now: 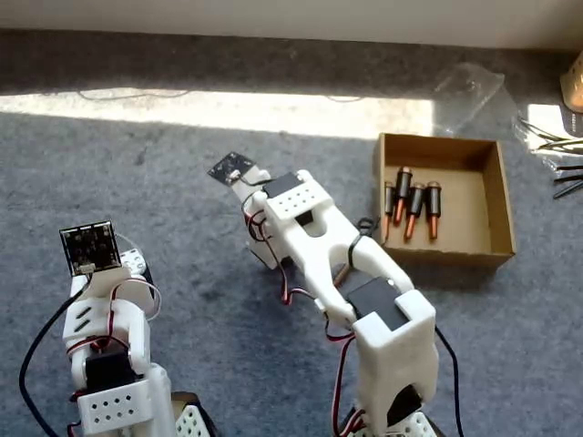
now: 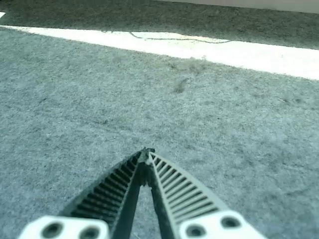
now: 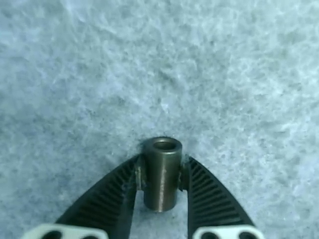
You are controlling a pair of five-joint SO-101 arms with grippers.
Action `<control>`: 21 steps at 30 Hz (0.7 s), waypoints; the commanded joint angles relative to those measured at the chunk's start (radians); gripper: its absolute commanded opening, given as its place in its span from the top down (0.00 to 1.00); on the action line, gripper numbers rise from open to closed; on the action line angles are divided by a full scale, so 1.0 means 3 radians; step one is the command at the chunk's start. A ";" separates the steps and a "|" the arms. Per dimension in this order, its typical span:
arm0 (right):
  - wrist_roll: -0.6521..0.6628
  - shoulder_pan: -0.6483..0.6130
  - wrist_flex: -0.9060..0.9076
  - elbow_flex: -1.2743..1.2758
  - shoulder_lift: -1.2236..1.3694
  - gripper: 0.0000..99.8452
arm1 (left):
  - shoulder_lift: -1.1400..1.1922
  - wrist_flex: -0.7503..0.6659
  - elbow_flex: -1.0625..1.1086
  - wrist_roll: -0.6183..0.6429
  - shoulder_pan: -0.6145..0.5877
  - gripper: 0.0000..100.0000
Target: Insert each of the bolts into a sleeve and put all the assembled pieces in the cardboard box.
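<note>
A dark metal sleeve (image 3: 162, 174) lies on its side with its open bore facing the far side, on the grey carpet. My right gripper (image 3: 160, 172) is part open around it, one finger on each side. In the high view the right arm (image 1: 319, 246) stretches over the middle of the carpet, left of the cardboard box (image 1: 437, 141). Several assembled bolt-and-sleeve pieces (image 1: 410, 205) lie side by side in the box. My left gripper (image 2: 146, 154) is shut with its tips touching and nothing between them. The left arm (image 1: 109, 319) stands at the near left.
A clear plastic bag (image 1: 465, 86) lies beyond the box. Dark cables (image 1: 556, 137) and a tan object sit at the right edge. A bright sunlit strip (image 1: 228, 109) crosses the carpet at the back, with a thin wire along it.
</note>
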 commanded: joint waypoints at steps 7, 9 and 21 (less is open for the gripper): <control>-0.0010 0.0038 -0.0018 -0.0023 0.0074 0.91 | -0.0033 -0.0061 0.0069 -0.0010 -0.0028 0.99; -0.0010 0.0038 -0.0018 -0.0008 0.0074 0.91 | -0.0033 -0.0061 0.0069 -0.0010 -0.0028 0.99; -0.0031 0.0095 0.0008 -0.0023 -0.0386 1.00 | -0.0033 -0.0061 0.0069 -0.0010 -0.0028 0.99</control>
